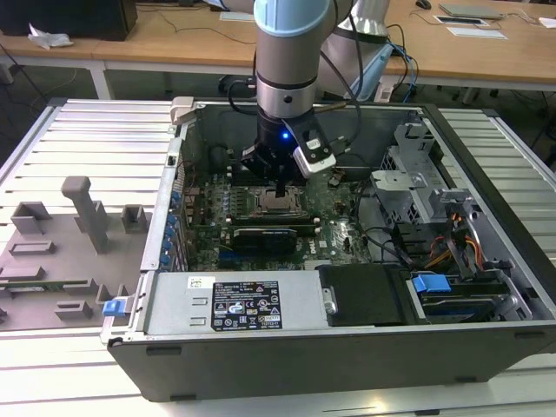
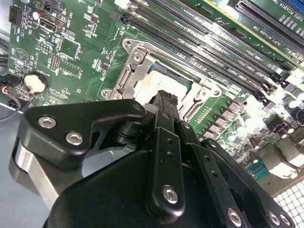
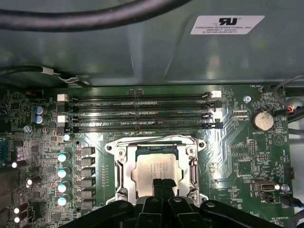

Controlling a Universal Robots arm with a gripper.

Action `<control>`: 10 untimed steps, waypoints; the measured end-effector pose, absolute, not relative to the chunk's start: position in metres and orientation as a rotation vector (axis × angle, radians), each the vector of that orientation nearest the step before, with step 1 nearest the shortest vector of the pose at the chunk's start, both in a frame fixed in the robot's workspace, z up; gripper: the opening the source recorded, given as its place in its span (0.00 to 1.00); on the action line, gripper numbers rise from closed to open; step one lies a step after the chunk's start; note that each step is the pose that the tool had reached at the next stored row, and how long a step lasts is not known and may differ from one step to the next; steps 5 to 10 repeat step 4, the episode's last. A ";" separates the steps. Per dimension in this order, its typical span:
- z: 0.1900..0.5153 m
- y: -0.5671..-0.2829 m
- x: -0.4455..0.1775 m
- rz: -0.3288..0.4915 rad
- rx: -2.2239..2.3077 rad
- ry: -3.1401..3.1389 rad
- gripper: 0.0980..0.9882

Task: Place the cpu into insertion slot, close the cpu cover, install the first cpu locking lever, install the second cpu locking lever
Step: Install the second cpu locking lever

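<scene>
The cpu (image 3: 154,170) lies flat in the motherboard socket with its pale silver top facing up; it is also seen in the second wrist view (image 2: 161,78) and in the exterior view (image 1: 280,203). Around it the cpu cover (image 3: 125,173) lies down as a metal frame, and the chip shows through its window. My gripper (image 3: 163,183) hangs just above the chip's near edge, shut, fingertips (image 2: 165,98) pressed together with nothing seen between them. In the exterior view the gripper (image 1: 282,188) points straight down over the socket. I cannot tell how the locking levers stand.
The open computer case (image 1: 486,174) walls the board in. Memory slots (image 3: 142,111) run beside the socket, with a coin battery (image 3: 261,119) past them. A black card (image 1: 269,234), a drive cage (image 1: 417,191) and cables lie nearby. Grey fixtures (image 1: 78,217) stand on the table at the exterior view's left.
</scene>
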State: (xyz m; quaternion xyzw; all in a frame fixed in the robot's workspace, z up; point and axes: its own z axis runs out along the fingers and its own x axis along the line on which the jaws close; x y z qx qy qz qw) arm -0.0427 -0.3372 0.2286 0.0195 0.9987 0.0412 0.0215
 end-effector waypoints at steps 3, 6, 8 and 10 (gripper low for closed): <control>0.229 -0.337 -0.043 0.127 0.060 3.095 0.01; 0.229 -0.337 -0.043 0.127 0.060 3.095 0.01; 0.229 -0.337 -0.043 0.127 0.060 3.095 0.01; 0.229 -0.337 -0.043 0.127 0.060 3.095 0.01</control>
